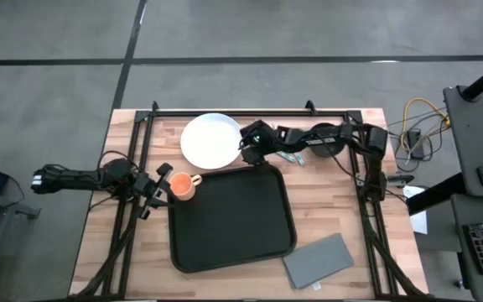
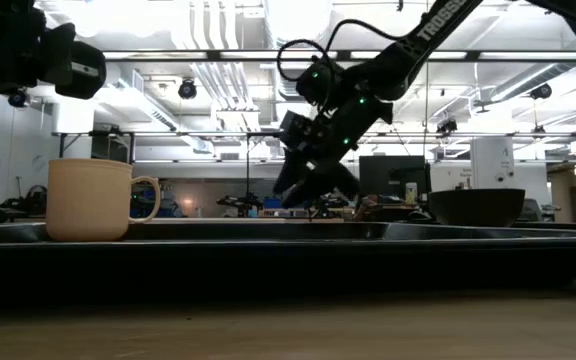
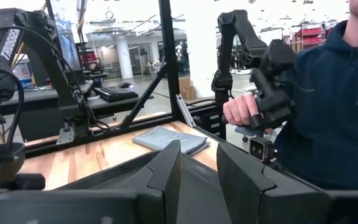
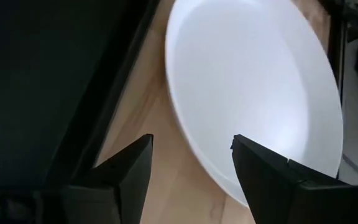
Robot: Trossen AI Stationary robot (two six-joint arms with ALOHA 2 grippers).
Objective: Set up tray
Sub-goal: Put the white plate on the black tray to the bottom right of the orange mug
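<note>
Hovering spread-fingered over the white plate's (image 1: 210,140) rim, the right hand (image 1: 247,151) nears the tray (image 1: 231,218); stiff, light plastic, best gripped by its raised rim

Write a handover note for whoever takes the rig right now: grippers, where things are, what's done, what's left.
Left gripper: open, beside the orange mug at the tray's left edge, holding nothing.
Right gripper: open, at the near edge of the white plate, not gripping it.
Tray: mid-table, the mug inside it.
Plate: on the wood behind the tray.
Grey napkin: off the tray's front right corner.
Dark bowl: back right.
Done: mug loaded.
Left: probably everything else onto the tray.
</note>
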